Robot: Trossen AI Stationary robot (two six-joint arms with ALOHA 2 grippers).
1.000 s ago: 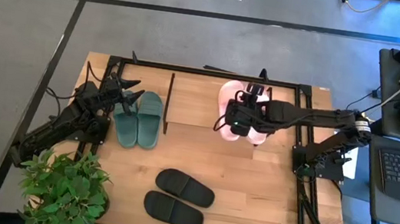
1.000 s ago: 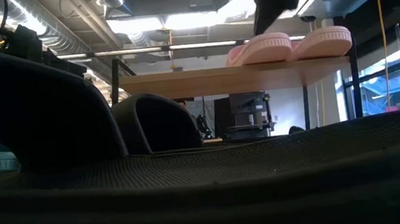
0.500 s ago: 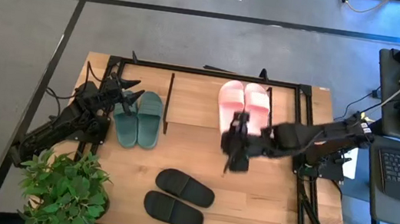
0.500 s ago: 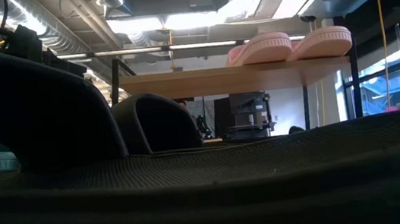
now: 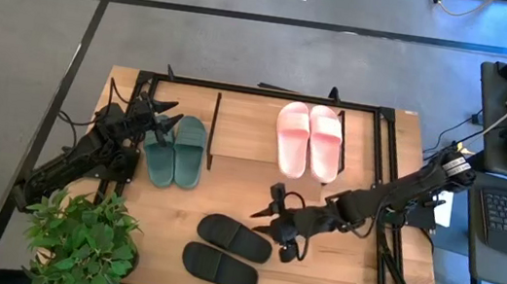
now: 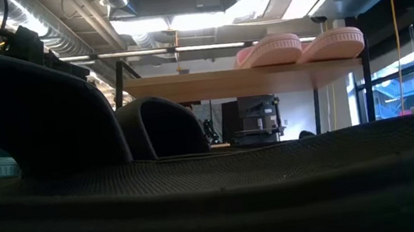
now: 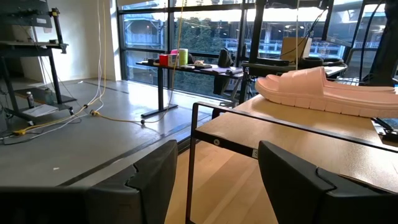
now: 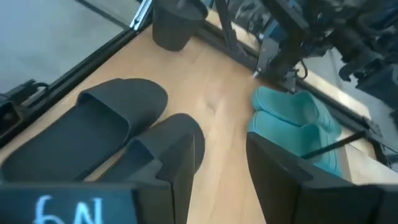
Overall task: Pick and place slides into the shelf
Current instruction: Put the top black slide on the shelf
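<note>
The pale wooden table (image 5: pixel 335 270) carries a low rack of thin black metal tubing, the shelf (image 5: pixel 214 129), along its far half; the dark green pair of slides (image 5: pixel 176 150) lies on the tabletop left of the shelf and the light pink pair (image 5: pixel 308 139) on the shelf's right end, already placed. The black pair of slides (image 5: pixel 224 250) lies on the open tabletop nearer the front, outside the shelf. The right gripper (image 5: pixel 279 228) hovers just beside the upper black slide, empty with its jaws parted, while the left gripper (image 5: pixel 160 120) waits by the green pair with jaws wide. The slides look like light, flexible foam, probably grippy not slick; the wide strap or a sole edge seems the best hold. The right wrist view shows both black straps (image 8: pixel 124 99) close up, which the high view flattens; the low view shows a black slide close up and the pink soles (image 6: pixel 299 47) edge-on.
</note>
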